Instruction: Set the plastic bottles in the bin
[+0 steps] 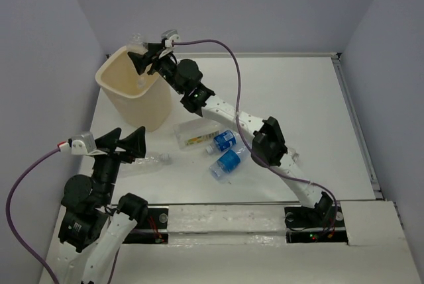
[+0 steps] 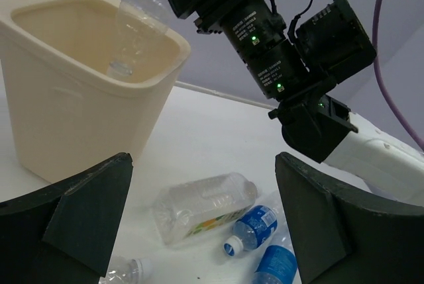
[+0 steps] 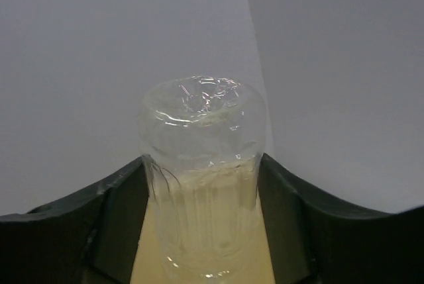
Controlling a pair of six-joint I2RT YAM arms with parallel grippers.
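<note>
Unlabelled bottle (image 3: 202, 185) clamped between right jaws, above bin (image 1: 140, 108).

In the right wrist view the held bottle (image 3: 202, 185) runs off the bottom edge, its neck unseen. From above, the right tool (image 1: 144, 62) covers its middle. In the left wrist view the bottom edge cuts the bare bottle (image 2: 126, 272) and one blue-labelled bottle (image 2: 275, 265) on the table (image 2: 218, 145). The print on the square bottle (image 2: 205, 208) is too small to read.

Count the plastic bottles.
5: one unlabelled bottle in the right claw over the bin; on the table, a squarish bottle, two blue-labelled bottles, a clear bottle by the left claw.
</note>
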